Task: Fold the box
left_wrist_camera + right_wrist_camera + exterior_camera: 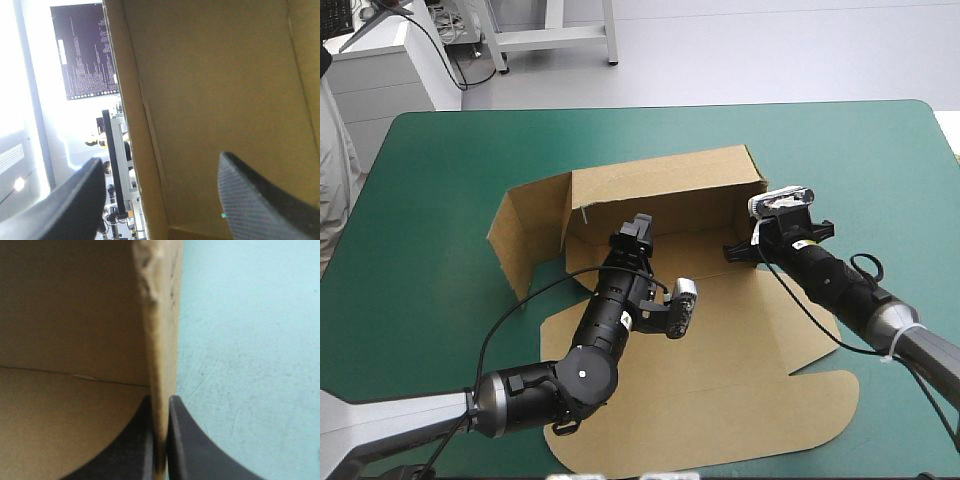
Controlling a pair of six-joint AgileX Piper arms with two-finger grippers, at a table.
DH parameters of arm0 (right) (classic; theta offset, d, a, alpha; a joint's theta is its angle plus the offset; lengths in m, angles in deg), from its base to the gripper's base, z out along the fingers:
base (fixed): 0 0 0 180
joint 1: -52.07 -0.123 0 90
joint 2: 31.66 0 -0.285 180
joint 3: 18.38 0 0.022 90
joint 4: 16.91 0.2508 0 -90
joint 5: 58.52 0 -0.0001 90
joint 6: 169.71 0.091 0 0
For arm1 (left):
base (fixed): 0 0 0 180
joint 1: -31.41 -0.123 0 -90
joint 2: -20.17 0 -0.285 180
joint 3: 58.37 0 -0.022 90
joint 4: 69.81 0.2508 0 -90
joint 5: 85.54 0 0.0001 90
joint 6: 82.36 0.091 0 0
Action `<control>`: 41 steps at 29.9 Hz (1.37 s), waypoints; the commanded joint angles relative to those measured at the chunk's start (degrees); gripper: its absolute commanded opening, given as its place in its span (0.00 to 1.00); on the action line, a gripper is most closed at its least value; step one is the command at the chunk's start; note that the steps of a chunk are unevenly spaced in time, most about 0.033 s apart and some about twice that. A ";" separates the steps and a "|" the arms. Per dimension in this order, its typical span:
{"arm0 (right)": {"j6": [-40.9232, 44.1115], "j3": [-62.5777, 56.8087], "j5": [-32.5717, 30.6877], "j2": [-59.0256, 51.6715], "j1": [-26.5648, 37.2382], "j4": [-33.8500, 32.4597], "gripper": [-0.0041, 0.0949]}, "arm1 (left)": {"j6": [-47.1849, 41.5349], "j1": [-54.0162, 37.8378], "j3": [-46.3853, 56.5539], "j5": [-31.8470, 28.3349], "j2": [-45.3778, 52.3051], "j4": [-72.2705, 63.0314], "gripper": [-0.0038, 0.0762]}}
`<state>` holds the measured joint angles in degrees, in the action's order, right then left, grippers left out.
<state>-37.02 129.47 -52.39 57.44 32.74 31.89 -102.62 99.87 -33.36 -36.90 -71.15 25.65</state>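
Roughly mid-table sits the brown box [720,400], half formed: its far wall and a left flap stand up while the wide lid lies flat on the teal-green table [440,160] toward the near edge. The left hand [640,225] is open at the far wall, its black fingers spread with a raised board edge running between them. The right hand [732,250] is clamped on an upright board edge at the box's right end, bare cover just beside it.

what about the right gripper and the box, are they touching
Touching. The right wrist view shows the right gripper all but shut on a raised wall of the box, the board pinched between its fingers.
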 commanded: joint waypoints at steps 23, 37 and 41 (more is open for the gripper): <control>-0.62 5.23 0.70 1.71 3.76 0.28 0.03 | 44.55 -11.82 -21.82 4.70 1.98 -66.30 0.07; -1.29 5.23 -1.18 1.71 3.76 0.28 0.02 | 40.99 -54.54 -41.45 13.01 2.60 -109.56 0.04; -1.29 5.23 -1.57 1.71 3.76 0.28 0.02 | 40.87 -65.42 -39.29 14.43 2.97 -116.25 0.04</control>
<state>-37.52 132.58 -54.92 61.05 36.23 32.10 -60.95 40.80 -72.53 -21.33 -70.79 -84.25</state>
